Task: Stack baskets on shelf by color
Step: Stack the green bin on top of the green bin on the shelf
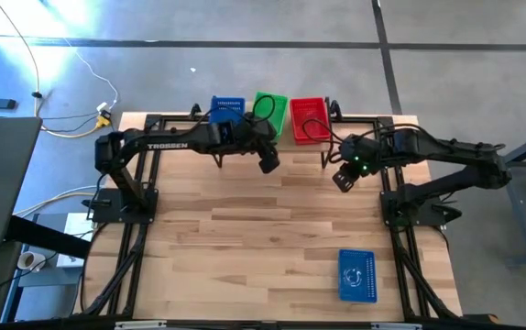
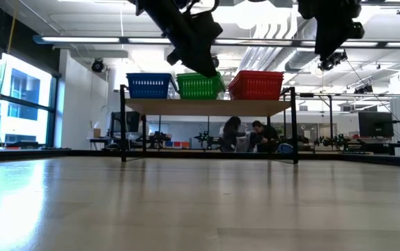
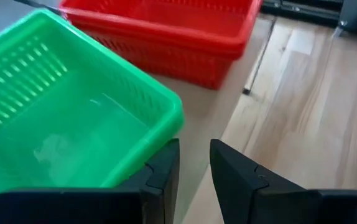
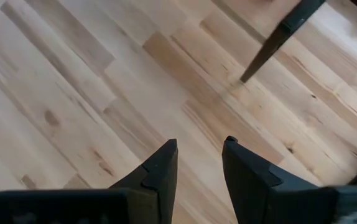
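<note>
On the shelf [image 2: 207,107] at the table's far edge a blue basket [image 1: 227,108], a green basket [image 1: 272,110] and a red basket [image 1: 309,119] rest on their bottoms in a row; the green one stands askew. Another blue basket [image 1: 356,275] lies on the table near the front right. My left gripper [image 3: 194,162] is narrowly open at the green basket's near corner [image 3: 169,121], with only the shelf board showing between its fingers. My right gripper [image 4: 200,155] hangs open above bare tabletop, right of the shelf's front. My left gripper has one finger [image 3: 165,163] right beside the green basket's near corner, coming slantwise down from the left. Whether that finger touches the rim I cannot tell. Nothing lies between the two fingers.
A black shelf leg [image 4: 278,37] stands close to my right gripper. The red basket [image 3: 166,25] sits just right of the green one [image 3: 60,118]. Broad bare tabletop [image 1: 245,238] spreads in front of the shelf. People sit in the room behind the table [image 2: 249,136].
</note>
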